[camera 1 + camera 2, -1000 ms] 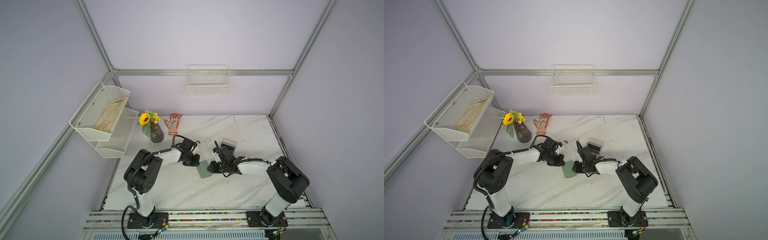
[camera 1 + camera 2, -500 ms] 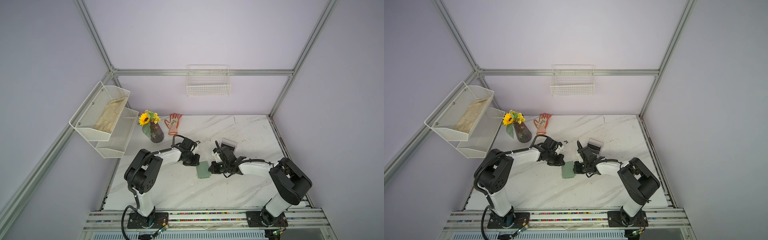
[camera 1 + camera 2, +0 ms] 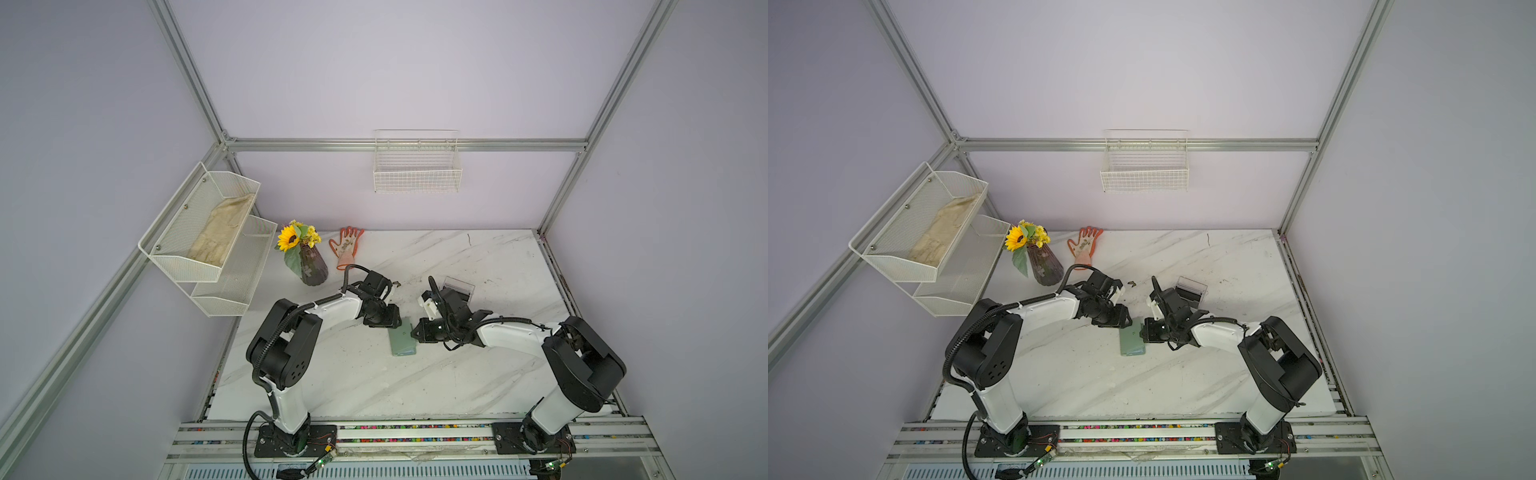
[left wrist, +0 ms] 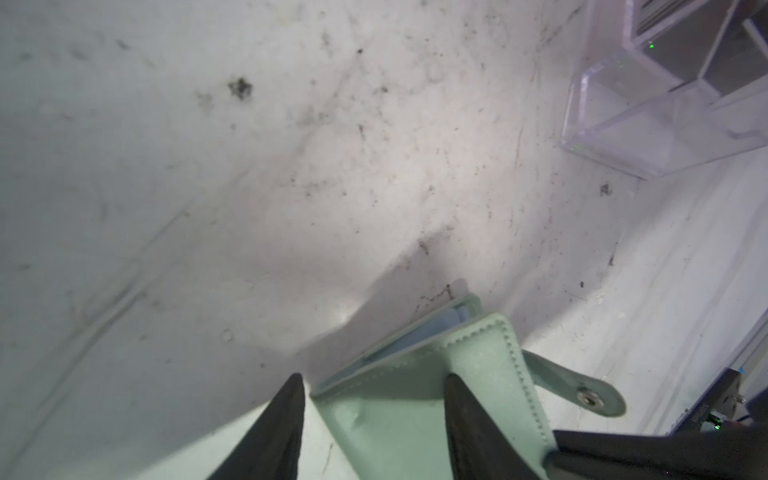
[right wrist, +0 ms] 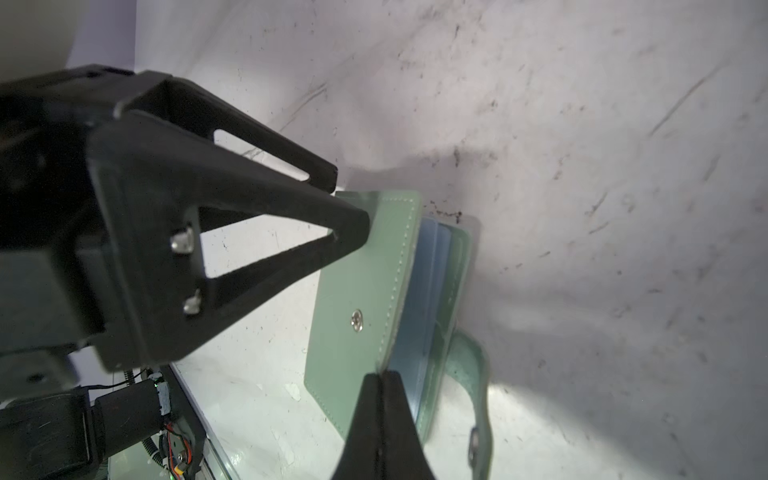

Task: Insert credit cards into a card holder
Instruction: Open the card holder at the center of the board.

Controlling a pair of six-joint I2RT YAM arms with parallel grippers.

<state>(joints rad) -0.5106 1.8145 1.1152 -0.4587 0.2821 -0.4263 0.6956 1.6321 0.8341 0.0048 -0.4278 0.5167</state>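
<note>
The small sage-green book-like card holder point(image 3: 402, 341) is laid mid-table on the white marbled tabletop point(image 3: 478, 257), with its pale blue sleeves exposed. Its front cover edge is pinched by the clenched black right gripper point(image 5: 380, 376). One corner is straddled, not grasped, by the parted black left gripper point(image 4: 370, 378).

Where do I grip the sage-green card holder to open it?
On the sage-green book-like card holder, pinch the top cover's free stitched edge, coming from the loose snap tab side: that edge stands lifted off the pale blue sleeves, leaving a finger gap.
</note>
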